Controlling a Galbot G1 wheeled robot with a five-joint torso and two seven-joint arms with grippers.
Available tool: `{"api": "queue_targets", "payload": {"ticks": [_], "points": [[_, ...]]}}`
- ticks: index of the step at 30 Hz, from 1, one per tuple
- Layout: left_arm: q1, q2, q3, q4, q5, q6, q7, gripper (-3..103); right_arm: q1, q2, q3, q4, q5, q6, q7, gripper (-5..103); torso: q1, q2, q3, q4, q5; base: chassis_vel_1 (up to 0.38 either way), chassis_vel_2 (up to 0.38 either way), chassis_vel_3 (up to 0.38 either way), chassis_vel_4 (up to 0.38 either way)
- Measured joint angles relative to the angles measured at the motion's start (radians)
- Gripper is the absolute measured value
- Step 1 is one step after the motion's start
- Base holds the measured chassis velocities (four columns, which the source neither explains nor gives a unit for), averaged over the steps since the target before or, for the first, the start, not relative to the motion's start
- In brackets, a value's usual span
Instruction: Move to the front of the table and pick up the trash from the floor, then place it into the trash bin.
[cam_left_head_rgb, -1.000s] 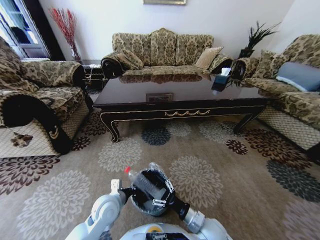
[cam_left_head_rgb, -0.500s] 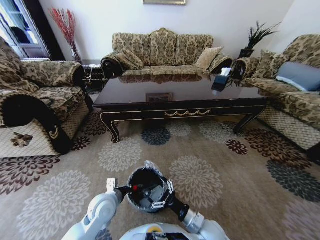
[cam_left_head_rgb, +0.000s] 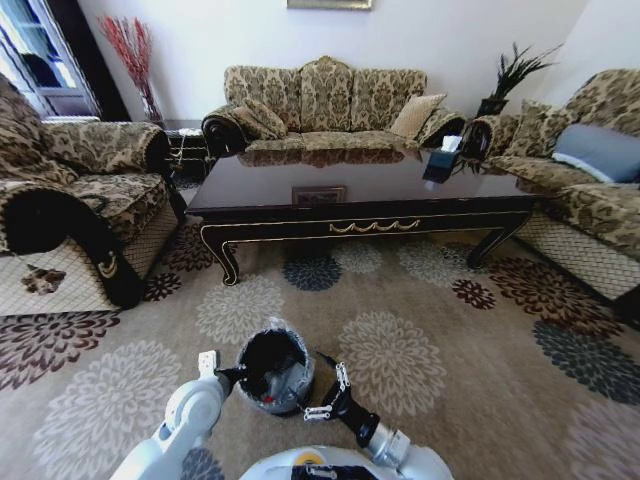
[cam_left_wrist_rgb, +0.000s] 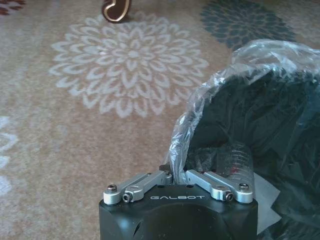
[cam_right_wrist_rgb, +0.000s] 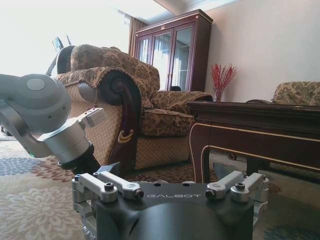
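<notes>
Bottle (cam_left_wrist_rgb: 235, 162) now down inside trash bin (cam_left_head_rgb: 272, 368). Left tool (cam_left_wrist_rgb: 175, 175) pinching bin's liner rim. Right tool (cam_left_head_rgb: 325, 390) spread, empty, backed off. Drop looks done.

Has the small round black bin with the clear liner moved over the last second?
Yes. The black bin has shifted to the robot's left across the flower-patterned carpet, held at its rim by the left gripper.

A: Left gripper (cam_left_wrist_rgb: 176, 176): fingertips hidden behind the trash bin (cam_left_head_rgb: 272, 368) liner's rim; bottle (cam_left_wrist_rgb: 235, 162) inside blurred through plastic, mostly covered.

B: Noted; right gripper (cam_left_head_rgb: 328, 392): fingertips cut off in its wrist view; far table (cam_left_head_rgb: 360, 195): dark object (cam_left_head_rgb: 440, 165) too small to tell.
</notes>
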Motion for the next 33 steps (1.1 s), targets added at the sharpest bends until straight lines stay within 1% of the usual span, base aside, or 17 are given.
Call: {"api": "queue_targets", "payload": {"ticks": [4, 5, 8, 10, 14, 17, 20, 22, 23, 24, 25, 26, 27, 28, 30, 31, 33], "points": [[-0.007, -0.002, -0.01, 0.015, -0.002, -0.001, -0.005, 0, 0.002, -0.004, 0.002, -0.005, -0.004, 0.004, -0.003, 100, 0.0, 0.0, 0.0, -0.0002, 0.0, 0.0, 0.0, 0.0, 0.0], [-0.008, -0.002, -0.012, 0.019, -0.001, 0.0, -0.003, -3, 0.002, -0.005, 0.003, -0.007, -0.006, 0.007, -0.005, 100, 0.0, 0.0, 0.0, -0.0002, 0.0001, 0.0, 0.0, 0.0, 0.0], [-0.011, -0.006, -0.015, 0.029, 0.016, -0.004, -0.002, 12, 0.002, -0.007, 0.002, -0.011, -0.008, 0.01, -0.009, 100, 0.0, 0.0, 0.0, -0.0001, 0.0003, 0.0, 0.0, 0.0, 0.0], [-0.011, -0.006, -0.015, 0.028, 0.018, -0.006, -0.001, 12, 0.002, -0.005, 0.0, -0.011, -0.009, 0.01, -0.01, 100, 0.0, 0.0, 0.0, 0.0, 0.0001, 0.0, 0.0, 0.0, 0.0], [-0.011, -0.006, -0.013, 0.017, 0.019, -0.009, 0.005, 28, 0.003, 0.0, -0.007, -0.011, -0.009, 0.01, -0.013, 100, 0.0, 0.0, 0.0, -0.0002, -0.0006, 0.0, 0.0, 0.0, 0.0], [-0.013, -0.004, -0.013, -0.007, 0.034, -0.021, 0.016, 44, 0.004, 0.004, -0.011, -0.011, -0.01, 0.009, -0.018, 100, 0.0, 0.0, 0.0, -0.0001, -0.0003, 0.0, 0.0, 0.0, 0.0], [-0.011, 0.001, -0.014, -0.027, 0.055, -0.024, 0.026, 49, 0.0, 0.008, -0.01, -0.012, -0.01, 0.008, -0.033, 100, 0.0, 0.0, 0.0, -0.0001, -0.0002, 0.0, 0.0, 0.0, 0.0], [-0.006, 0.006, -0.022, -0.057, 0.067, -0.027, 0.043, 61, -0.007, 0.011, -0.008, -0.012, -0.013, 0.008, -0.045, 100, 0.0, 0.0, 0.0, 0.0, -0.0002, 0.0, 0.0, 0.0, 0.0], [-0.006, 0.006, -0.022, -0.057, 0.067, -0.027, 0.043, 61, -0.007, 0.011, -0.008, -0.012, -0.013, 0.008, -0.045, 100, 0.0, 0.0, 0.0, 0.0, -0.0002, 0.0, 0.0, 0.0, 0.0], [-0.001, 0.009, -0.032, -0.085, 0.07, -0.029, 0.061, 66, -0.012, 0.014, -0.006, -0.011, -0.014, 0.008, -0.05, 100, 0.0, 0.0, 0.0, 0.0, -0.0001, 0.0, 0.0, 0.0, 0.0], [0.003, 0.011, -0.039, -0.102, 0.073, -0.031, 0.075, 66, -0.015, 0.016, -0.005, -0.011, -0.014, 0.008, -0.051, 100, 0.0, 0.0, 0.0, 0.0, -0.0001, 0.0, 0.0, 0.0, 0.0], [0.012, 0.014, -0.049, -0.126, 0.101, -0.046, 0.112, 77, -0.019, 0.022, 0.0, -0.011, -0.015, 0.008, -0.051, 100, 0.0, 0.0, 0.0, -0.0001, 0.0001, 0.0, 0.0, 0.0, 0.0], [0.019, 0.015, -0.053, -0.138, 0.13, -0.057, 0.142, 77, -0.02, 0.025, 0.003, -0.011, -0.015, 0.008, -0.051, 100, 0.0, 0.0, 0.0, -0.0001, 0.0, 0.0, 0.0, 0.0, 0.0], [0.019, 0.015, -0.053, -0.138, 0.13, -0.057, 0.142, 77, -0.02, 0.025, 0.003, -0.011, -0.015, 0.008, -0.051, 100, 0.0, 0.0, 0.0, -0.0001, 0.0, 0.0, 0.0, 0.0, 0.0], [0.041, 0.014, -0.064, -0.17, 0.204, -0.082, 0.216, 88, -0.018, 0.046, 0.022, -0.01, -0.013, 0.008, -0.04, 100, 0.0, 0.0, 0.0, -0.0001, -0.0001, 0.0, 0.0, 0.0, 0.0], [0.052, 0.01, -0.073, -0.183, 0.237, -0.098, 0.245, 88, -0.014, 0.062, 0.036, -0.009, -0.008, 0.007, -0.028, 100, 0.0, 0.0, 0.0, -0.0001, -0.0001, 0.0, 0.0, 0.0, 0.0], [0.084, -0.005, -0.109, -0.212, 0.319, -0.155, 0.308, 97, -0.003, 0.105, 0.073, -0.007, 0.023, -0.008, 0.033, 100, 0.0, 0.0, 0.0, 0.0001, 0.0001, 0.0, 0.0, 0.0, 0.0]]}}
